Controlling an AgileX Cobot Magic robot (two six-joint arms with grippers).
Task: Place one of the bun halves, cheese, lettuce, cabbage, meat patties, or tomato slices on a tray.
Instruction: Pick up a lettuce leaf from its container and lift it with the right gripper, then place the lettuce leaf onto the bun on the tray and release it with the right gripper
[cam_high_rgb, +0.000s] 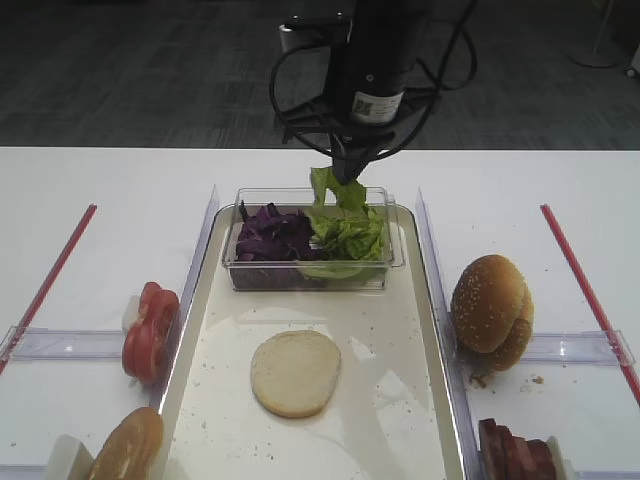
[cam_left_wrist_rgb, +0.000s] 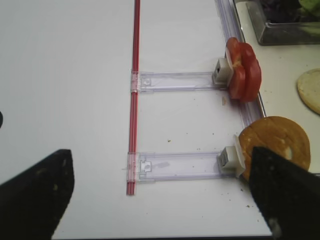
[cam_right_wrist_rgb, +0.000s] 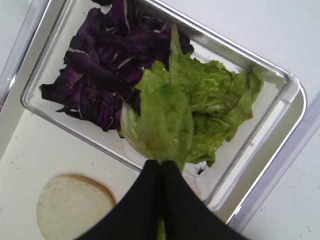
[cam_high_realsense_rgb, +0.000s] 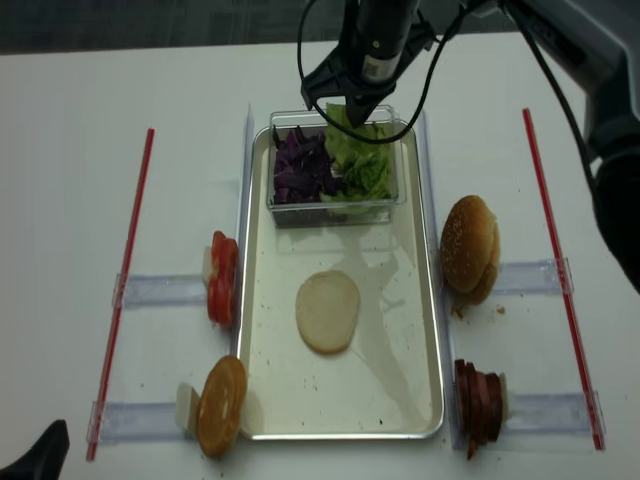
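My right gripper (cam_right_wrist_rgb: 162, 164) is shut on a light-green lettuce leaf (cam_right_wrist_rgb: 162, 125) that hangs just above the clear tub (cam_high_rgb: 395, 255). More lettuce (cam_high_rgb: 350, 238) and purple cabbage (cam_high_rgb: 270, 235) lie in that tub, at the far end of the cream tray (cam_high_rgb: 385, 400). One bun half (cam_high_rgb: 296, 372) lies cut face up in the tray's middle. Tomato slices (cam_high_rgb: 150, 330) stand left of the tray. Sesame bun halves (cam_high_rgb: 490, 310) and meat patties (cam_high_rgb: 515, 450) stand to its right. My left gripper (cam_left_wrist_rgb: 160, 195) is open over bare table, holding nothing. Cheese is out of view.
A browned bun half (cam_left_wrist_rgb: 275, 142) stands on edge at the tray's near left corner, by my left gripper's right finger (cam_left_wrist_rgb: 285, 190). Clear plastic rails (cam_left_wrist_rgb: 175, 80) hold the food rows. Red strips (cam_high_rgb: 50, 275) (cam_high_rgb: 590, 290) run along both sides of the table.
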